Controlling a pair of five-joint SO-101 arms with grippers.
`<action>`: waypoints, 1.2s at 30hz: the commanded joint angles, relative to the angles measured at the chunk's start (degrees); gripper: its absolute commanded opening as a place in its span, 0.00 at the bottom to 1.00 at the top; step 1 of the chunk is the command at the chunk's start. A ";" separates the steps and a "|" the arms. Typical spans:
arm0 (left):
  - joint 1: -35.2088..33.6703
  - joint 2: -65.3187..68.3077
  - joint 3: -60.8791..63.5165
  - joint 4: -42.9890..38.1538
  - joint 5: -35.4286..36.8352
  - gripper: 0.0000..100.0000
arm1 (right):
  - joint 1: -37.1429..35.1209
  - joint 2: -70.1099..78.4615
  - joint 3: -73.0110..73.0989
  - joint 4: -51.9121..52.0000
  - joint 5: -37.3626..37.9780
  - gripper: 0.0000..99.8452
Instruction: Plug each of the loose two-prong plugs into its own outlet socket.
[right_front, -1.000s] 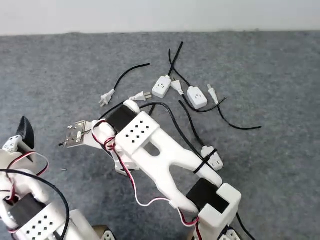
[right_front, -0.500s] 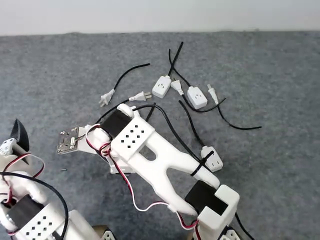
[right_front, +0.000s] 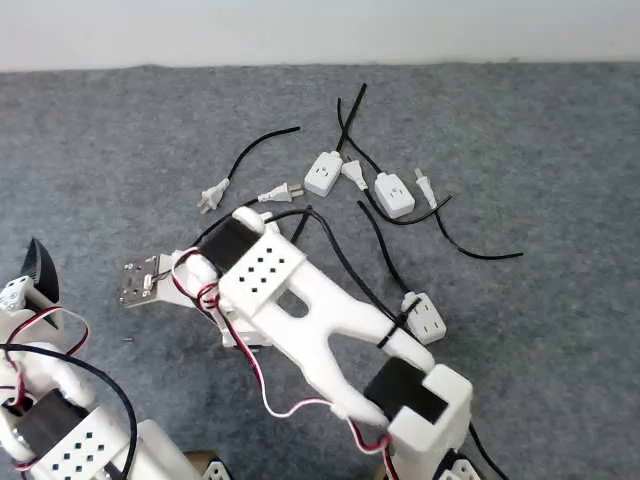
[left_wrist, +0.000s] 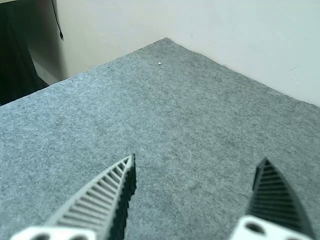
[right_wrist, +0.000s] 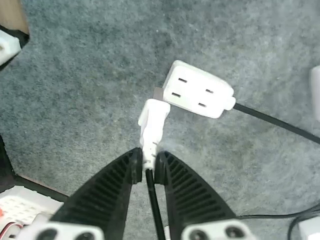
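At the left, the left pincer (left_wrist: 198, 160) hangs wide open with nothing in it, over a broad stretch of bare grey felt desk (right_front: 90, 150) that runs to the far pale wall (right_front: 300, 30). In the middle, the white right arm (right_front: 300, 300) lies slantwise across the near desk. Its right pincer (right_wrist: 148, 152) is clamped on the cord end of a white two-prong plug (right_wrist: 154, 120). The plug's prongs hang in the air above the desk, near the side edge of a white outlet socket block (right_wrist: 197, 90) with a black cord, whose face slots lie uncovered. Farther off, around centre, several loose white plugs (right_front: 212, 195), two small white sockets (right_front: 322, 172) and black cords (right_front: 470, 250) lie scattered. Open felt lies beyond them to the right.
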 joint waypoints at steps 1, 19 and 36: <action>0.00 -0.62 -2.86 -1.32 0.62 0.37 | 1.01 1.54 -2.90 1.71 0.79 0.01; 20.13 -0.62 1.10 -1.23 -1.32 0.37 | 5.14 -5.05 -13.89 2.59 -0.53 0.01; 33.32 -0.62 -0.13 4.31 -2.81 0.37 | 5.23 -18.95 -13.80 2.42 -5.01 0.01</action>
